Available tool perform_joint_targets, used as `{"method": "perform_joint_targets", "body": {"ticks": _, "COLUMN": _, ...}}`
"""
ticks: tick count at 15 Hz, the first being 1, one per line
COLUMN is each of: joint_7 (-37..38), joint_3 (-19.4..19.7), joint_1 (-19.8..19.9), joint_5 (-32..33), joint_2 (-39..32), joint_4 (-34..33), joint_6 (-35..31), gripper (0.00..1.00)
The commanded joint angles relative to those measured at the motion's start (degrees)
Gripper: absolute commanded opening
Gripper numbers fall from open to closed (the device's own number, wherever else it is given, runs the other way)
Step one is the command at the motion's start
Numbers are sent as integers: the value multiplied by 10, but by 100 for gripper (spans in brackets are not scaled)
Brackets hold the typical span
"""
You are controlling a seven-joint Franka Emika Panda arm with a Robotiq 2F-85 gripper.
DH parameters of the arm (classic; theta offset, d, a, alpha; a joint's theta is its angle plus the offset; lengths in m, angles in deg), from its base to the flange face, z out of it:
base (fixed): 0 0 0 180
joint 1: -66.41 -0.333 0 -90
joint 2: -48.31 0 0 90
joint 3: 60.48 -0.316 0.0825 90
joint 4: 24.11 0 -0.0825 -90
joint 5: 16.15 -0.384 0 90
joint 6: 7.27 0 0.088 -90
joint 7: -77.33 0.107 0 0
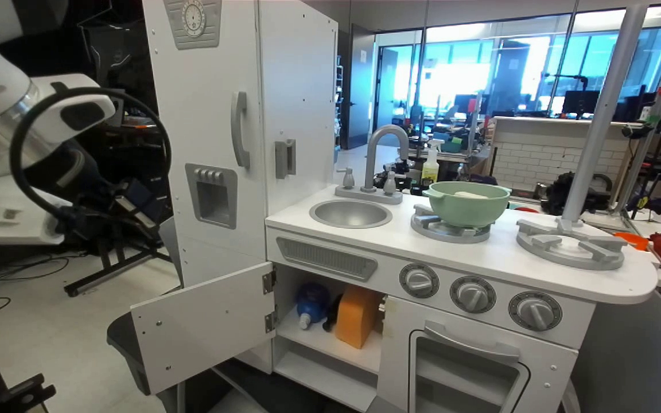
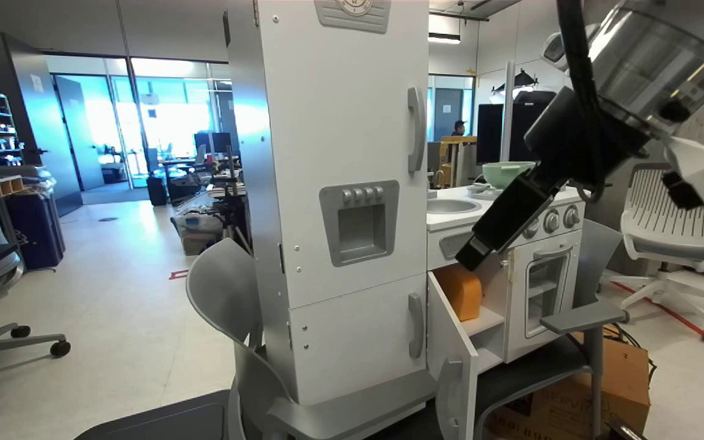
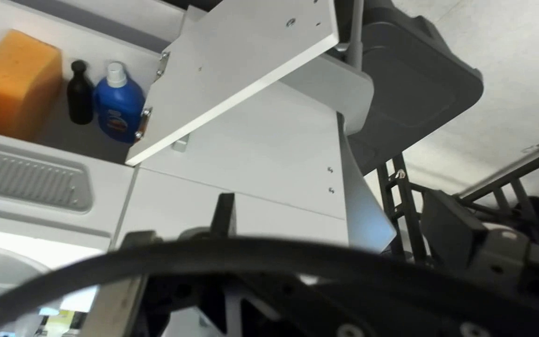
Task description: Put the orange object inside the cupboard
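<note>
Inside the white cupboard [image 1: 325,376], in an exterior view, the orange object [image 1: 356,316] is standing on the inner shelf [image 1: 314,339], toward the oven door [image 1: 468,367], while a blue bottle [image 1: 312,299] is lying nearer the hinges [image 1: 269,283] with its white cap [image 1: 304,321] facing the opening. The cupboard's door [image 1: 204,327] is hanging wide open, and on the white table [image 1: 391,235] above, a green bowl [image 1: 468,205] is resting on a burner [image 1: 450,235] near the sink [image 1: 350,215]. In an exterior view, the robot arm [image 2: 663,67] is hanging at a slant, its jaws pointing downward in front of the cupboard; the orange object is showing just below them, the depth between being hard to tell. In the wrist view, a black bottle [image 3: 80,96] is lying between the orange object and the blue bottle, and the jaws are standing apart behind a black cable [image 3: 269,256].
</note>
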Motion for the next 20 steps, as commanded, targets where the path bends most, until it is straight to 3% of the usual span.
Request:
{"method": "perform_joint_targets", "body": {"ticks": 1, "joint_7": 75, "joint_3": -23, "joint_1": 13, "joint_5": 82, "joint_2": -62, "joint_4": -17, "joint_6": -3, "gripper": 100}}
{"method": "perform_joint_targets", "body": {"ticks": 10, "joint_7": 267, "joint_3": -36, "joint_1": 9, "joint_5": 295, "joint_2": -211, "joint_4": -115, "joint_6": -12, "gripper": 100}}
{"method": "perform_joint_targets", "body": {"ticks": 15, "joint_7": 384, "joint_3": -10, "joint_1": -10, "joint_5": 419, "joint_2": -289, "joint_4": -159, "joint_6": -7, "gripper": 100}}
{"method": "perform_joint_targets", "body": {"ticks": 18, "joint_7": 475, "joint_3": 35, "joint_1": -40, "joint_5": 502, "joint_2": -303, "joint_4": -156, "joint_6": -4, "gripper": 100}}
{"method": "perform_joint_targets", "body": {"ticks": 19, "joint_7": 531, "joint_3": 18, "joint_1": -16, "joint_5": 572, "joint_2": -301, "joint_4": -145, "joint_6": -31, "gripper": 100}}
{"method": "perform_joint_targets", "body": {"ticks": 20, "joint_7": 568, "joint_3": 31, "joint_1": -21, "joint_5": 614, "joint_2": -296, "joint_4": -134, "joint_6": -33, "gripper": 100}}
